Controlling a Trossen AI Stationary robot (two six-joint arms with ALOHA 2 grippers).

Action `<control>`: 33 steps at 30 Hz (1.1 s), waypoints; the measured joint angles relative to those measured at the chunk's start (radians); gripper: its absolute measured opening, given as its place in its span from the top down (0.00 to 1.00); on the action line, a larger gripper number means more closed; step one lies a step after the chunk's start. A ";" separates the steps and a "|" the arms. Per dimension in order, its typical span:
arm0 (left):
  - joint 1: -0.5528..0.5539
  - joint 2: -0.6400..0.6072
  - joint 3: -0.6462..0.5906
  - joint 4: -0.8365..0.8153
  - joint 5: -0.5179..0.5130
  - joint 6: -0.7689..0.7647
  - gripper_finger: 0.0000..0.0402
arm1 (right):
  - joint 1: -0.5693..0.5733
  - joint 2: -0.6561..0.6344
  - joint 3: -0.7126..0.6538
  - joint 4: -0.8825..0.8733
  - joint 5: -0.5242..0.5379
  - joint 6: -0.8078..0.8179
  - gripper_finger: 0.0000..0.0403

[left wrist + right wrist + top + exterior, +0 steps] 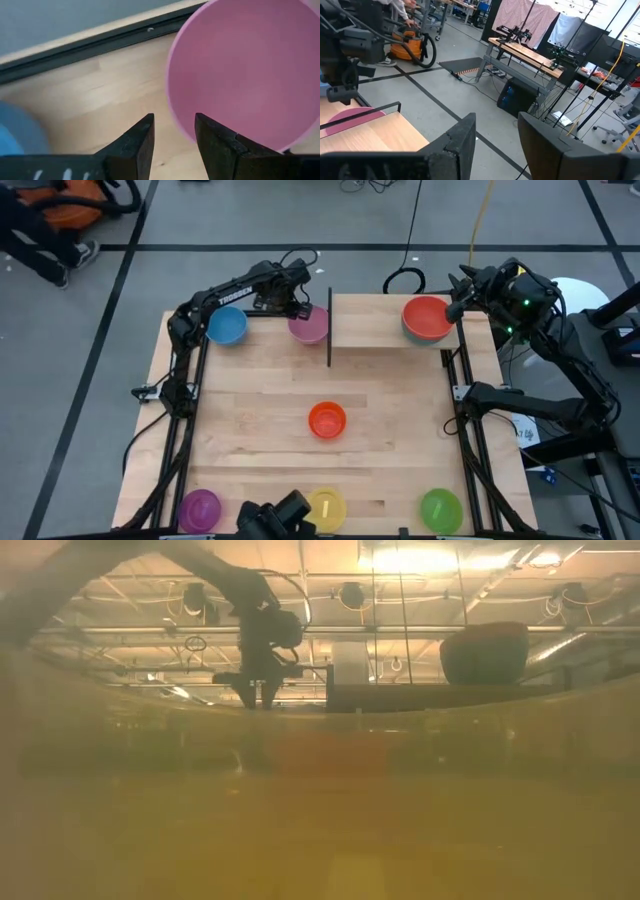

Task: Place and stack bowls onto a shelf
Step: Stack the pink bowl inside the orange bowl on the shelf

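The left gripper (300,308) is seen near the tabletop's (260,395) far edge, over the pink bowl (311,327), its fingers (137,145) parted and empty. The blue bowl (227,326) lies beside it. The right gripper (459,305) is held open, gripping nothing, by the red bowl (427,317) on the shelf (375,325) at the far right corner. The orange bowl (327,420) sits mid-tabletop; purple (200,507), yellow (327,505) and green (440,507) bowls line the near edge.
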 joint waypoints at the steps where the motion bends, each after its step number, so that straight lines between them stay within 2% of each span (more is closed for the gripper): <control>1: 0.002 0.000 -0.016 0.022 0.014 -0.001 0.64 | 0.000 0.000 0.000 0.000 0.000 0.000 0.65; 15: 0.016 0.000 -0.175 0.186 0.034 -0.010 0.64 | 0.000 0.000 0.000 0.001 0.000 0.000 0.65; 20: 0.008 0.000 -0.205 0.272 0.037 0.097 0.64 | 0.000 0.000 0.000 0.001 0.002 0.000 0.65; 24: 0.003 0.000 -0.218 0.304 0.037 0.098 0.64 | 0.000 0.000 0.000 0.001 0.002 0.001 0.65; 28: 0.005 0.000 -0.238 0.300 0.037 0.129 0.74 | 0.000 0.000 0.000 0.012 0.002 0.002 0.65; 33: 0.011 -0.001 -0.242 0.305 0.042 0.127 0.96 | 0.000 0.000 0.000 0.013 0.003 0.003 0.65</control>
